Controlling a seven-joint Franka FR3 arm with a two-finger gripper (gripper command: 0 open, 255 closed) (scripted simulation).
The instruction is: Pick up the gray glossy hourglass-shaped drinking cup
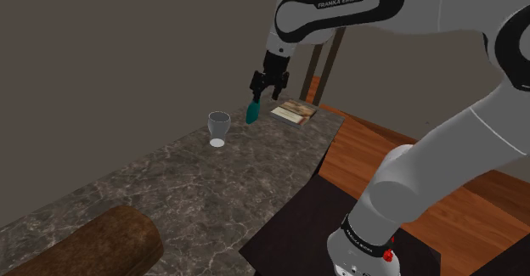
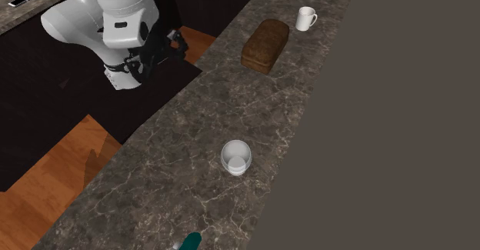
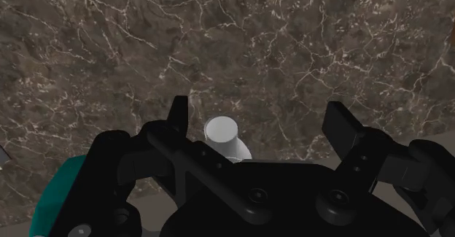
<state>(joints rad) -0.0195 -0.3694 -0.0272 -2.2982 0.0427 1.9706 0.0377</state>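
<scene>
The drinking cup [image 1: 218, 128] is a clear grey glass with a narrowed waist, standing upright on the dark marble counter [image 1: 170, 189]. From above its round rim [image 2: 236, 157] shows near the counter's wall side. My black gripper [image 1: 270, 92] hangs above the counter to the cup's right in the shoulder view, well apart from it. Its fingers [image 3: 343, 126] stand open around nothing, with marble under my gripper [image 3: 261, 122]. A teal object [image 1: 252, 111] stands just below the gripper, and a small pale cylinder [image 3: 221, 132] shows beside one finger.
A book [image 1: 294, 111] lies at the counter's far end behind the gripper. A brown bread loaf [image 2: 265, 46] and a white mug [image 2: 306, 18] sit at the other end. The wall runs along the counter's far side; wooden floor [image 1: 399, 172] lies beside the stand.
</scene>
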